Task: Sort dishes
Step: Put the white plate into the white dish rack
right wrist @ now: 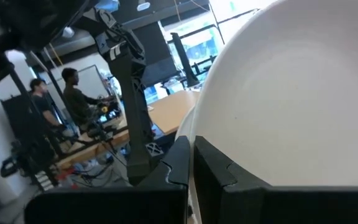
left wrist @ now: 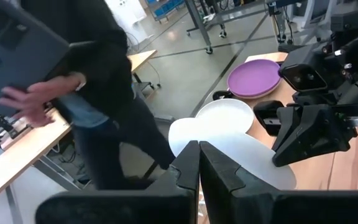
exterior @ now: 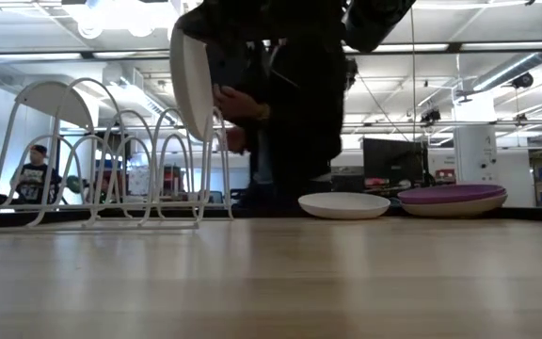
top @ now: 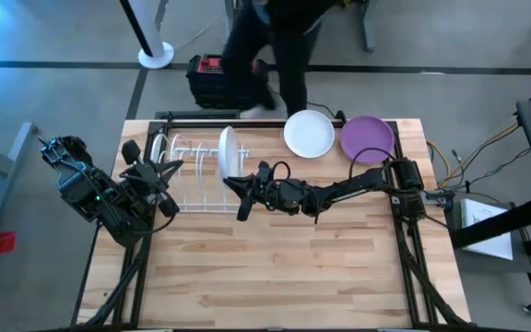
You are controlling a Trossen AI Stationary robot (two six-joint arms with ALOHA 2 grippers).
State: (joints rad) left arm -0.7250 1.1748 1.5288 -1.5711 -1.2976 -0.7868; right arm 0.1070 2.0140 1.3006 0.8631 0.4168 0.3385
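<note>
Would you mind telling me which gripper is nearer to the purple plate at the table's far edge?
The right. The right gripper is at the upright white plate in the rack, left of the purple plate. The left gripper sits farther left, beyond the rack.

A white wire rack (top: 184,171) stands on the wooden table (top: 275,267); behind it, a person (top: 275,37) stands beside a red-and-black case (top: 212,78).

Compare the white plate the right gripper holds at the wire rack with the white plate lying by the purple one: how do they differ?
The held round white plate stands on edge over the white wire rack, pinched by the right gripper; the other round white plate lies flat on the wooden table, untouched beside the purple plate. The first is lifted, the second rests. Both look smooth, white and similar in size.
</note>
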